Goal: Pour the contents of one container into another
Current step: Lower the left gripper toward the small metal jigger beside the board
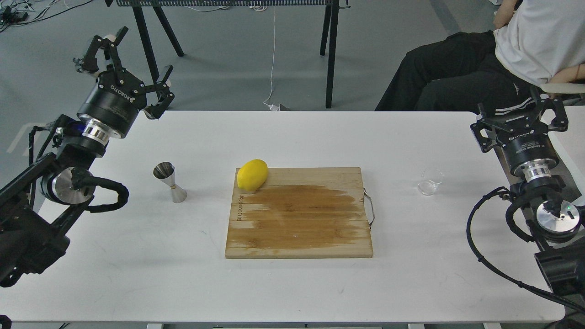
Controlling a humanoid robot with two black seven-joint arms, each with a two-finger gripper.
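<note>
Glass cup (pixel 430 181) sits upright on the white table (pixel 137 256), right side, well apart from the cutting board (pixel 299 214) and nearer my right gripper (pixel 521 112). Looks clear, can't tell how much liquid is in it. Steel jigger (pixel 170 182) stands on the table to the left of the board, leaning a bit in the view, apart from everything. Yellow lemon (pixel 252 174) rests on the board's far left corner. Board has a dark wet-looking patch across its middle and a metal handle (pixel 369 208) on its right side. My left gripper (pixel 125 57) is raised over the far left table edge, fingers spread wide, holding nothing. My right gripper hovers by the far right edge, fingers spread too, empty. A seated person (pixel 502 50) is behind the table, far right.
</note>
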